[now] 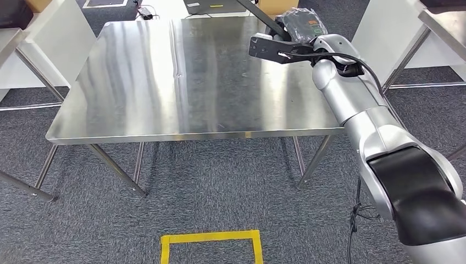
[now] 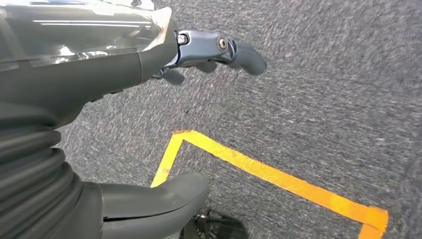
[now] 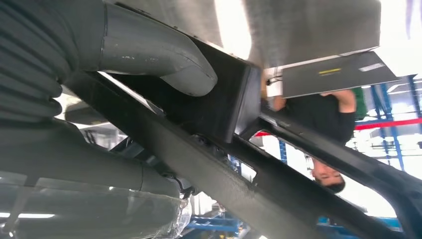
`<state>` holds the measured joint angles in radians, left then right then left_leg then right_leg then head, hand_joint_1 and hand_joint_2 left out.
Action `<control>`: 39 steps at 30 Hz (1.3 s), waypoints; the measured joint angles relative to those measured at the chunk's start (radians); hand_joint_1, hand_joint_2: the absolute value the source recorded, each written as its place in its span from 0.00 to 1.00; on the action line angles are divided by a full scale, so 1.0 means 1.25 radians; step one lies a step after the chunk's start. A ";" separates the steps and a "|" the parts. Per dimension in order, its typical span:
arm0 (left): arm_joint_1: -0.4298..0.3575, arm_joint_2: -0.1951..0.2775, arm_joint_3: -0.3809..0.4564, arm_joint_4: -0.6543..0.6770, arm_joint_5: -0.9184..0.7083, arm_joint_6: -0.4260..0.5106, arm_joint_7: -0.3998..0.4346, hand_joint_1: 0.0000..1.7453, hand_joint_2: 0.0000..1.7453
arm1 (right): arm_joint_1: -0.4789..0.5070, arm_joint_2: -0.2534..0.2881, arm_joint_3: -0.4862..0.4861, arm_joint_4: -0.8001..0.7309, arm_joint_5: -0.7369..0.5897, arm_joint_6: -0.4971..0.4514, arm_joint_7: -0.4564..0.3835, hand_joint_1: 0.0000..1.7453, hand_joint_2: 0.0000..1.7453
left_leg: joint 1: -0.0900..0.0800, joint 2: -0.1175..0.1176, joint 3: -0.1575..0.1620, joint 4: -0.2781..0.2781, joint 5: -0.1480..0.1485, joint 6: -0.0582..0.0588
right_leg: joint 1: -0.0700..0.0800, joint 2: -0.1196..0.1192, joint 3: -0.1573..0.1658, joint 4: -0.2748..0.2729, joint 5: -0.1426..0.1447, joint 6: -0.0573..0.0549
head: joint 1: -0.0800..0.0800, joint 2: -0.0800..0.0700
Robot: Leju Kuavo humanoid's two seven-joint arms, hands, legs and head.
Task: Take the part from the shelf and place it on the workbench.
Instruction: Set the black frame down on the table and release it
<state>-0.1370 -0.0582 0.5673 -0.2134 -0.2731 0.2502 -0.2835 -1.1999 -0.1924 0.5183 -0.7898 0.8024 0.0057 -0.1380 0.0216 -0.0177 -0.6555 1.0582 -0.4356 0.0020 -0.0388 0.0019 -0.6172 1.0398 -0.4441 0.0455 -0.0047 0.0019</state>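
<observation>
Part (image 1: 269, 47): black flat bracket-like piece with long thin arms, held by right hand (image 1: 303, 28) above the far right area of the workbench (image 1: 165, 82). From the head view I can't tell whether it touches the steel top. One thin arm of the part runs up and away toward the bench's far edge. In the right wrist view the part (image 3: 224, 149) crosses the frame as dark bars, thumb (image 3: 159, 59) pressed over its flat plate, so that hand is gripping it. The hand is wrapped in clear plastic.

Right arm (image 1: 351, 104) reaches from lower right over the bench's right edge, black cable along it.

Left hand (image 2: 149, 55) hangs over grey carpet, fingers (image 2: 234, 50) loosely extended, thumb apart, nothing in it. Yellow tape (image 2: 259, 172) on the floor under it.

Bench top is bare steel, with a laptop (image 1: 206, 6) past its far edge. Yellow tape square (image 1: 211, 242) on carpet in front of the bench. White panels stand at both sides. A person in black (image 3: 323, 114) is visible beyond the part in the right wrist view.
</observation>
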 joint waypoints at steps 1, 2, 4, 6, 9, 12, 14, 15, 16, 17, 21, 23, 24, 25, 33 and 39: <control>0.000 0.000 0.000 0.000 0.000 0.000 0.000 0.00 1.00 | 0.000 0.000 0.000 -0.001 0.000 0.000 0.000 1.00 1.00 | 0.000 0.004 -0.016 0.034 -0.019 -0.003 | 0.000 0.000 0.001 0.000 0.000 -0.002 | 0.000 0.000; -0.001 0.000 0.000 0.000 0.000 0.000 0.000 0.00 1.00 | 0.000 0.000 0.001 -0.003 0.000 0.000 0.000 1.00 1.00 | 0.000 0.008 -0.040 0.084 -0.044 -0.004 | 0.002 0.000 0.001 0.000 -0.001 -0.004 | 0.000 0.000; -0.001 -0.001 0.000 0.000 0.000 0.000 0.000 0.00 1.00 | 0.002 0.000 0.002 -0.004 0.000 0.000 0.000 1.00 1.00 | 0.000 0.011 -0.096 0.189 -0.082 -0.004 | 0.008 0.000 0.002 0.000 -0.002 -0.006 | 0.000 0.000; -0.001 -0.002 0.000 0.000 0.000 0.000 0.000 0.00 1.00 | 0.006 0.001 0.005 -0.004 0.000 0.000 0.001 1.00 1.00 | -0.004 0.011 -0.110 0.203 -0.068 0.006 | 0.016 0.000 0.005 0.000 -0.005 -0.010 | 0.000 0.000; -0.001 0.000 0.000 0.000 0.000 0.000 0.000 0.00 1.00 | 0.006 0.003 0.007 -0.005 0.001 0.000 0.003 1.00 1.00 | -0.019 0.013 -0.039 0.053 0.009 0.040 | 0.025 0.000 0.012 -0.001 -0.010 -0.017 | 0.000 0.000; -0.003 0.002 0.000 0.000 -0.003 0.000 0.001 0.00 1.00 | 0.005 0.002 0.009 -0.005 0.002 0.000 0.006 1.00 1.00 | -0.032 0.018 -0.006 -0.011 0.019 0.056 | 0.027 -0.002 0.012 -0.004 -0.012 -0.018 | 0.001 0.000; -0.003 0.001 0.000 0.000 -0.004 0.001 0.003 0.00 1.00 | 0.007 0.001 0.009 -0.006 0.002 0.000 0.007 1.00 1.00 | -0.032 0.017 0.003 -0.026 0.023 0.055 | 0.027 -0.003 0.014 -0.007 -0.014 -0.014 | 0.001 0.000; -0.004 0.001 0.000 0.000 -0.005 0.001 0.004 0.00 1.00 | 0.006 -0.001 0.008 -0.007 0.002 0.000 0.008 1.00 1.00 | -0.029 0.017 0.010 -0.035 0.027 0.055 | 0.029 -0.003 0.009 0.004 -0.020 -0.013 | 0.001 0.000; -0.005 0.000 0.000 0.000 -0.006 0.001 0.004 0.00 1.00 | 0.005 -0.003 0.008 -0.007 0.002 0.000 0.008 1.00 1.00 | -0.027 0.016 0.016 -0.045 0.030 0.054 | 0.030 -0.002 -0.004 0.029 -0.032 -0.013 | 0.001 0.000; -0.007 -0.001 0.000 0.000 -0.006 0.001 0.005 0.00 1.00 | 0.004 -0.006 0.008 -0.008 0.002 0.000 0.008 1.00 1.00 | -0.025 0.016 0.021 -0.051 0.032 0.054 | 0.030 -0.002 -0.026 0.071 -0.049 -0.014 | 0.002 0.000; -0.010 -0.006 0.000 0.000 -0.007 0.000 0.009 0.00 1.00 | 0.010 -0.014 0.009 -0.007 0.002 0.001 0.008 1.00 1.00 | -0.024 0.009 0.022 -0.051 0.030 0.053 | 0.024 -0.001 -0.106 0.198 -0.076 -0.003 | 0.002 0.000; -0.010 -0.008 0.000 0.000 -0.007 0.000 0.010 0.00 1.00 | 0.011 -0.016 0.008 -0.007 0.002 0.002 0.009 1.00 1.00 | -0.021 0.006 0.022 -0.046 0.026 0.048 | 0.017 -0.002 -0.070 0.106 -0.029 0.016 | 0.002 0.000; -0.010 -0.008 0.000 0.000 -0.007 0.000 0.010 0.00 1.00 | 0.010 -0.017 0.008 -0.007 0.002 0.002 0.009 1.00 1.00 | -0.022 0.005 0.021 -0.041 0.022 0.043 | 0.015 -0.001 -0.044 0.051 -0.006 0.021 | 0.002 0.000; -0.011 -0.007 0.000 0.000 -0.007 -0.001 0.010 0.00 1.00 | 0.009 -0.017 0.009 -0.008 0.002 0.002 0.009 1.00 1.00 | -0.022 0.004 0.020 -0.036 0.018 0.038 | 0.013 -0.001 -0.023 0.010 0.010 0.021 | 0.002 0.000; -0.011 -0.006 0.000 0.000 -0.008 -0.001 0.011 0.00 1.00 | 0.006 -0.016 0.010 -0.008 0.002 0.002 0.009 1.00 1.00 | -0.016 0.007 -0.040 0.088 -0.054 0.007 | 0.008 0.000 -0.004 -0.017 0.018 -0.019 | 0.000 0.000; -0.011 -0.006 0.000 0.000 -0.008 -0.004 0.011 0.00 1.00 | 0.007 -0.014 0.012 -0.008 0.002 0.003 0.009 1.00 1.00 | -0.010 0.009 -0.041 0.067 -0.011 0.011 | 0.011 0.000 0.000 -0.017 0.015 -0.021 | 0.000 0.000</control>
<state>-0.1508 -0.0653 0.5673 -0.2129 -0.2834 0.2451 -0.2693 -1.1911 -0.2098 0.5329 -0.8000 0.8049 0.0091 -0.1263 0.0088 -0.0066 -0.7062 1.1423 -0.4493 0.0162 -0.0250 0.0023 -0.6176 1.0188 -0.4253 0.0188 -0.0048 0.0019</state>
